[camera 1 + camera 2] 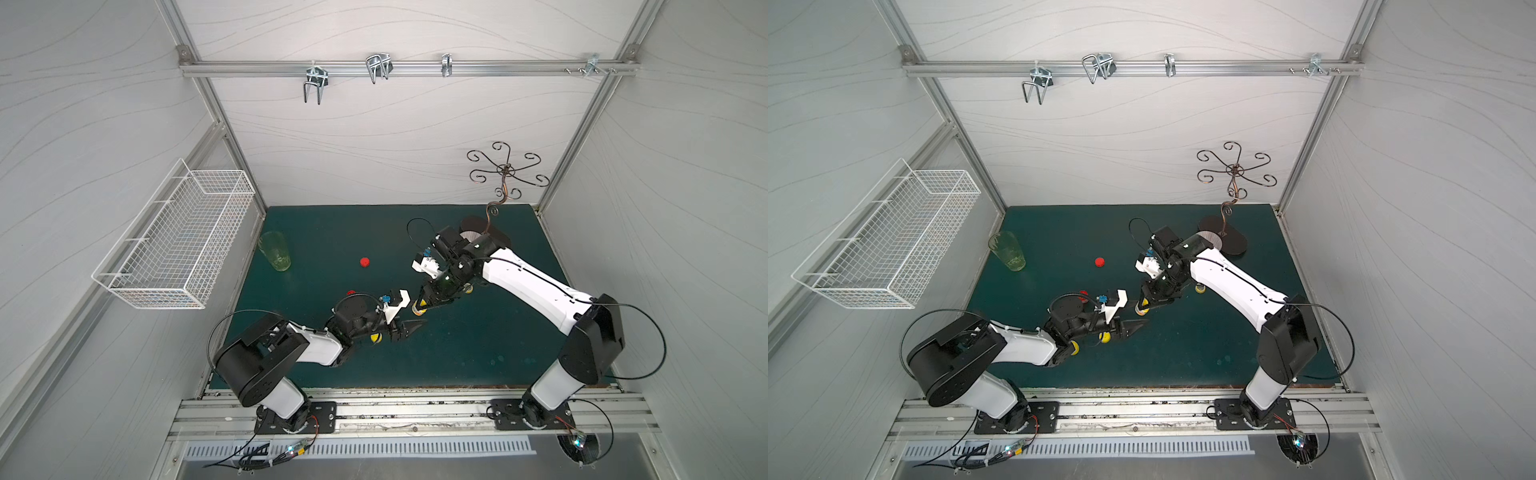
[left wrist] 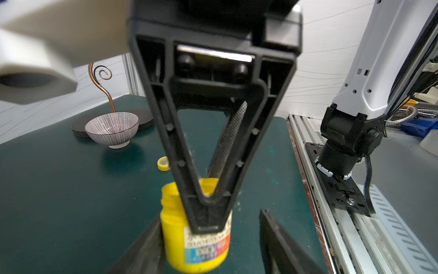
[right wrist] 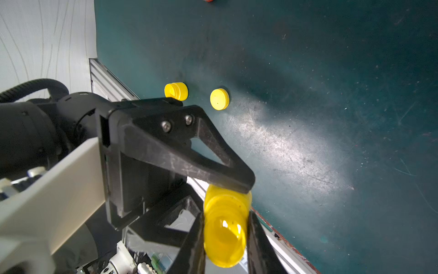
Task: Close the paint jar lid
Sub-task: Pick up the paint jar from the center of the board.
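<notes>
Item: paint jar; small yellow plastic pot, threaded neck, mouth uncapped, paper label printed in white, blue and orange; located near the middle of the mat, between the two arms.

Hold: right gripper clamped tight on the jar, one finger on each side; left gripper with jaws parted, straddling the jar low down, one finger at its side, the other clear of it, gripping nothing.

Lid: yellow lid lying hollow side up on the mat, apart from the jar, toward the striped bowl.

Surface: dark green mat, scuffed, paint-flecked; also bearing a red cap, a green glass and a curled metal stand.

Room: pale grey walled booth; aluminium rail with hooks at the back; white wire basket on the side wall.
</notes>
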You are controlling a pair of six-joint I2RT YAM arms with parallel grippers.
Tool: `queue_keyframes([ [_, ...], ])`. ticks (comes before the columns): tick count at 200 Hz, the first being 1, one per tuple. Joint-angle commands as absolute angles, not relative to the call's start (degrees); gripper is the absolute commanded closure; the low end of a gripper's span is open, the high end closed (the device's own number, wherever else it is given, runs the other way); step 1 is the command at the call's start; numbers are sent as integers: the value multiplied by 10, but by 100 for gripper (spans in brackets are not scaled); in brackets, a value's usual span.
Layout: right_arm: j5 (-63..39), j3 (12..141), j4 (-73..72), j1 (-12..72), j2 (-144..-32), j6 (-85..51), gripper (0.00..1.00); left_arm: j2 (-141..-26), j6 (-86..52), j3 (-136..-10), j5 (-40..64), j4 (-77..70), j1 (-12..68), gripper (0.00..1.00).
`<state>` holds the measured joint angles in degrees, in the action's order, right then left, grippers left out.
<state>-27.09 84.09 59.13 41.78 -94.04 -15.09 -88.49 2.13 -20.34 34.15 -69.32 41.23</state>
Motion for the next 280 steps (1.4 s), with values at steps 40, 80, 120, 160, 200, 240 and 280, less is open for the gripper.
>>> queue_keyframes([
  [40, -284, 846, 587, 419, -953, -146, 73, -876, 46, -210, 353, -719, 419, 47],
  [80, -300, 843, 577, 415, -959, -149, 73, -869, 47, -210, 356, -715, 420, 55],
  [120, -318, 835, 562, 411, -956, -156, 73, -862, 51, -211, 360, -702, 420, 68],
  [160, -342, 823, 551, 400, -949, -157, 66, -853, 50, -210, 359, -698, 420, 76],
  [200, -330, 809, 546, 346, -904, -162, 33, -835, 47, -202, 349, -688, 419, 77],
  [240, -227, 797, 570, 268, -859, -168, 26, -818, 41, -200, 343, -667, 415, 78],
  [280, -47, 764, 562, 231, -903, -168, 25, -796, 37, -196, 336, -661, 412, 79],
])
